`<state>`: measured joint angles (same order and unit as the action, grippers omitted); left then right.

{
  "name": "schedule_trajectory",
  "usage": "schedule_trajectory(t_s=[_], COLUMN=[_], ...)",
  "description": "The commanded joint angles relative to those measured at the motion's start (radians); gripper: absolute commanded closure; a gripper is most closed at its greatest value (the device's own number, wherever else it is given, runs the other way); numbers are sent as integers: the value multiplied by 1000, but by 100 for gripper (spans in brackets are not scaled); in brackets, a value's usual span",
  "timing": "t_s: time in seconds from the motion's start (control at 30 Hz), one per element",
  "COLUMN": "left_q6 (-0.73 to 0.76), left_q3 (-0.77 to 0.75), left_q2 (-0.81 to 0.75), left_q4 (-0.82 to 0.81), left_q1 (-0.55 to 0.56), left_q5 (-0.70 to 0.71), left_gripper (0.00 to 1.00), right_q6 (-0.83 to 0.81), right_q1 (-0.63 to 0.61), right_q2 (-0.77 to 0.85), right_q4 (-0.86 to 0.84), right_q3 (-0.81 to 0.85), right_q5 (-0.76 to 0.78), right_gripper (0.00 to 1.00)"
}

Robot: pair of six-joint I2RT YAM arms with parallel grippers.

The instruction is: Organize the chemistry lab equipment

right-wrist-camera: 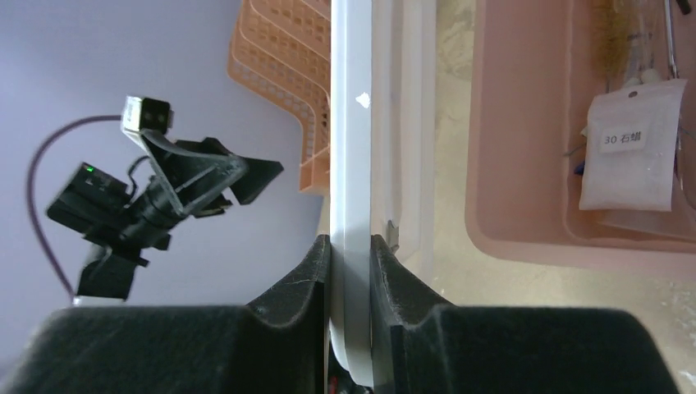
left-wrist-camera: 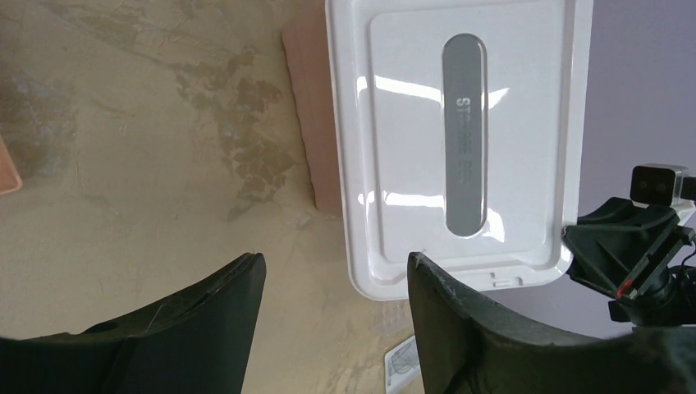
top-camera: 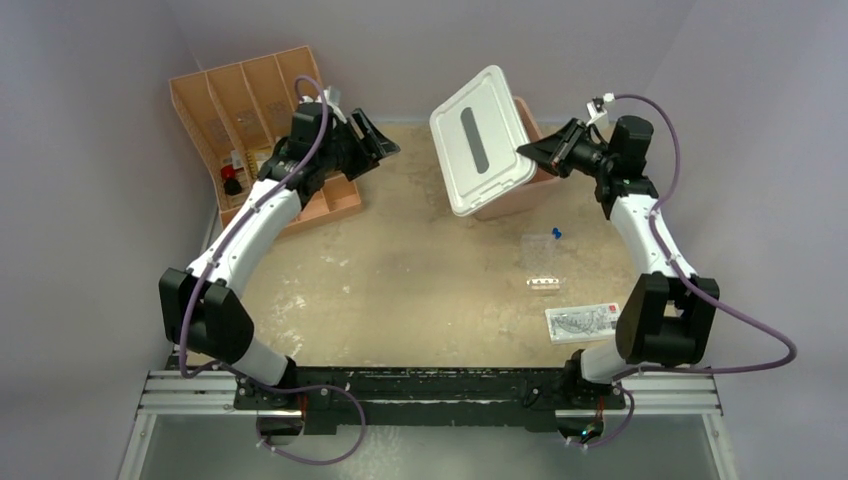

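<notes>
Where things lie: packet (top-camera: 582, 320), well rack (top-camera: 543, 283) and blue bulb (top-camera: 556, 233) loose on the table (top-camera: 400, 270); another packet in the tub (right-wrist-camera: 525, 222).
Right gripper (right-wrist-camera: 350, 246): clamped on the edge of the lid (top-camera: 480, 140), which tilts above the tub.
Left gripper (left-wrist-camera: 336, 271): jaws apart, empty, by the tray (top-camera: 215, 100).
Handling: likely light; packet limp and slick, take an edge; rack stiff, grip its long sides.

White lid (left-wrist-camera: 460, 148) glossy smooth plastic; pink tub (right-wrist-camera: 517, 123) smooth plastic, orange tray (right-wrist-camera: 279, 66) perforated plastic; tabletop (top-camera: 400, 290) matt, worn, blotchy; clear packet (right-wrist-camera: 632, 156) thin plastic film
</notes>
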<state>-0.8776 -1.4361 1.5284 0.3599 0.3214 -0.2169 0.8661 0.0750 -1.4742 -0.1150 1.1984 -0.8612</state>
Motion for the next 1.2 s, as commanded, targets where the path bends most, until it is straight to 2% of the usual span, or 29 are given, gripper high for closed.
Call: schedule_trajectory(t_s=[0.0,0.2,0.33,0.6,0.77,0.93,1.0,1.13,1.17], left_q6=[-9,-64,-100,-111,-88,-106,-119,-118,-119], left_q3=[-11,-11,-37,-146,-159,-205,-217,-239,-238], left_q2=[33,95,165,330,413,484,499,513,512], left_q4=[-62,-168,-227,-264,-390,-438,-469,-476,-484], left_q1=[-5,-4,7,87,115,125,130,137,139], left_q5=[-49,-87,-82,12,28,7,6,21,24], left_gripper=[37,38,40,40,40,40,39,35,33], right_q6=[178,258,240,288,176,42,-2,-143,-173], right_q1=[39,134,162,242,258,262,262,261,261], right_q2=[-32,-136,-213,-303,-414,-492,-527,-570,-572], right_q4=[-207,-256,-191,-217,-36,135,201,384,406], right_q3=[63,131,192,224,315,392,417,484,497], right_q5=[-104,-183,-245,-284,-318,-315,-300,-233,-206], right_gripper=[100,100,100,100,100,100,93,70,67])
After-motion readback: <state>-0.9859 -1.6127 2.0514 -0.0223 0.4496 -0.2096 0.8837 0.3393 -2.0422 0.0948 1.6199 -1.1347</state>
